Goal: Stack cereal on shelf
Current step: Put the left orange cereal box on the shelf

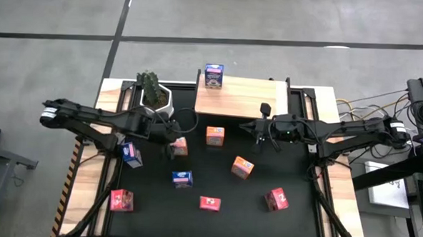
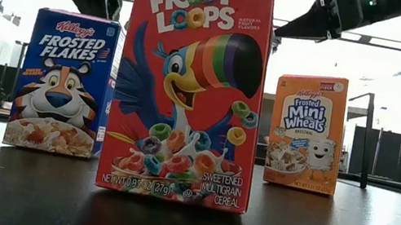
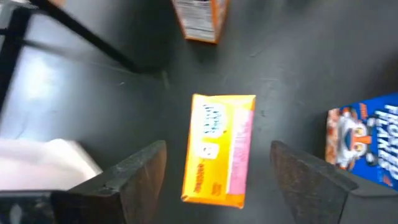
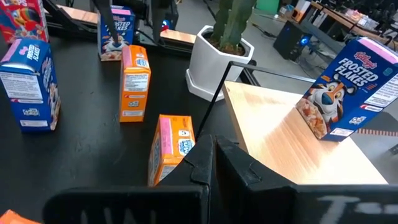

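Between wide left claw [image 3: 217,180] fingers, orange box [image 3: 219,149]; right claw [image 4: 211,165] pinched together, empty.

I work in a robotics lab: bare grey concrete floor [image 1: 273,17], loose cables [image 1: 373,104] beside my table, cluttered computer desks [image 4: 323,18] behind.

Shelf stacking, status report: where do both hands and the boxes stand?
Left hand open above an orange cardboard cereal box. Right hand shut at the light wooden shelf edge. One blue cereal box shelved. White hexagonal plant pot beside the shelf.
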